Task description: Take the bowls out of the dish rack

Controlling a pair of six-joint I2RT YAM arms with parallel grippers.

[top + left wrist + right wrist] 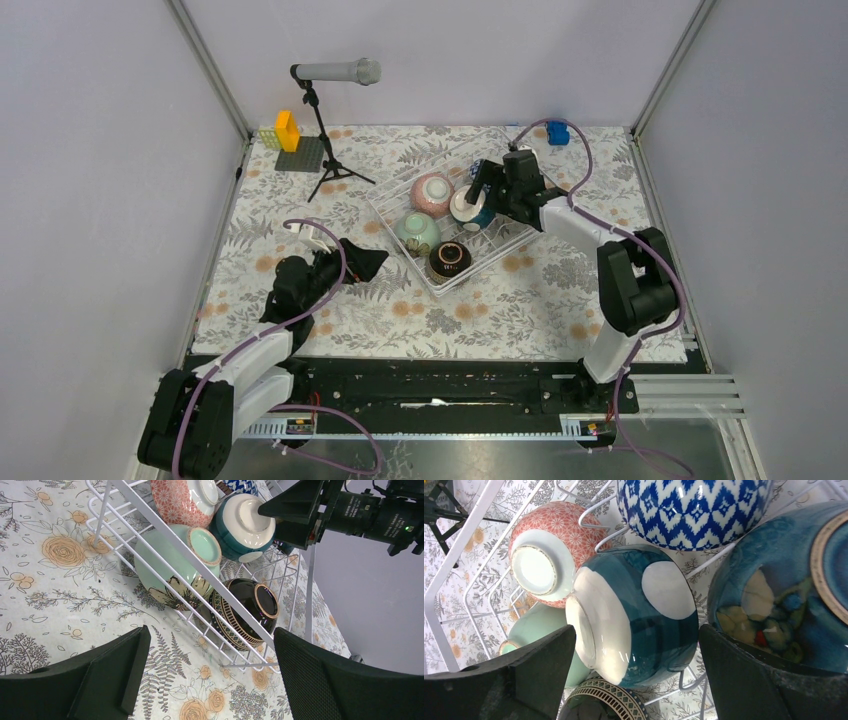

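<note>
The white wire dish rack stands at the middle back of the floral cloth. Its bowls lie tipped on their sides: pink, teal with white, mint green and dark brown. My right gripper hangs inside the rack, open. In the right wrist view its jaws straddle the teal bowl, with the blue-white zigzag bowl and the dark teal gold-rimmed bowl close by. My left gripper stands open over the cloth just outside the rack's near corner, facing the dark brown bowl.
A microphone on a tripod stands at the back left. Beside it is a grey baseplate with a yellow brick. A blue block lies at the back right. Walls enclose the table on three sides.
</note>
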